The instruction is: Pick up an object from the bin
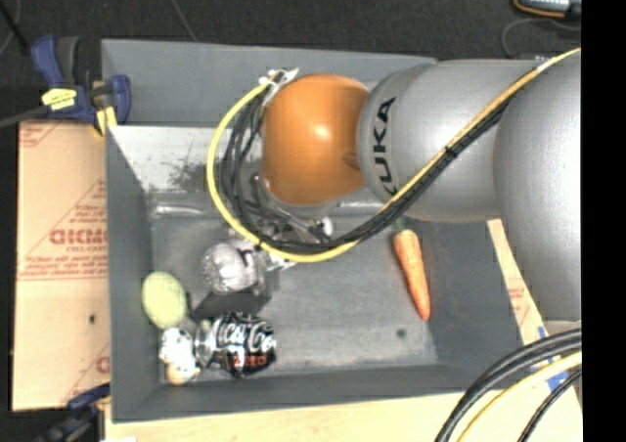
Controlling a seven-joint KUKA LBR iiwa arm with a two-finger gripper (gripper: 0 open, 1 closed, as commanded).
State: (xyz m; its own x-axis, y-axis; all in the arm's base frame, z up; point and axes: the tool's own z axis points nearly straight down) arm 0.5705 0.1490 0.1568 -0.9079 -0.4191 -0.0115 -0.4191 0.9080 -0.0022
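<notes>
We see the pincer (238, 286) hanging over the crumpled silver object, presumably to grasp it; we cannot tell its opening.

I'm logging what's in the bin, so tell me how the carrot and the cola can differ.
Colour: the carrot is plain orange; the can is black with white lettering. Shape: the carrot is long and tapered; the can is short and crushed. Place: the carrot lies alone at the right; the can lies lower left, beside a white toy. Both lie on the bin floor.
</notes>
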